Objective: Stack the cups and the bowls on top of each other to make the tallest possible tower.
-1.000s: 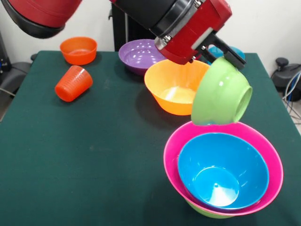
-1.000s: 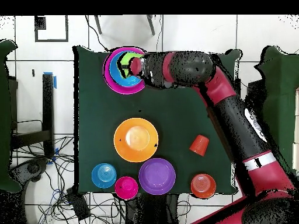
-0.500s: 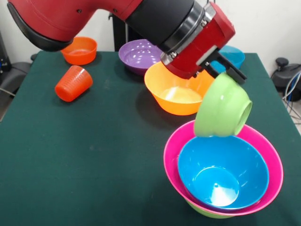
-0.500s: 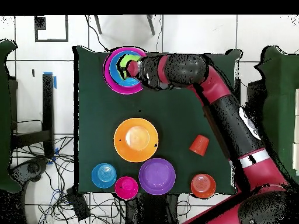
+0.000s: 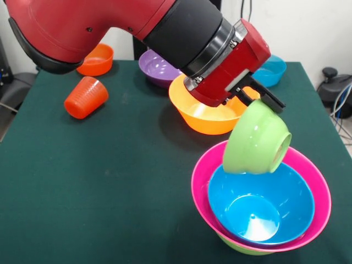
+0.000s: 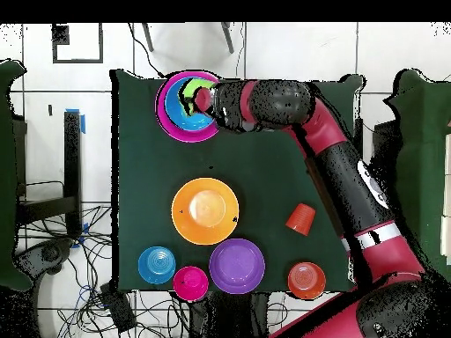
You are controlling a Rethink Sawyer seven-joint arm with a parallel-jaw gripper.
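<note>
Over the tower (image 5: 204, 181), your end effector (image 5: 270, 102), clamped on the small green bowl (image 5: 256, 140), has sunk lower toward the blue bowl (image 5: 260, 204); release looks close.

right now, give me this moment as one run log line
hand: shut on small green bowl | bowl: tilted, over blue bowl in pink bowl | tumbler: on its side, apart | phase: placing

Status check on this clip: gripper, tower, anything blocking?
Gripper shut on small green bowl, tilted over tower. Blue bowl on top, empty. Nothing blocking.
</note>
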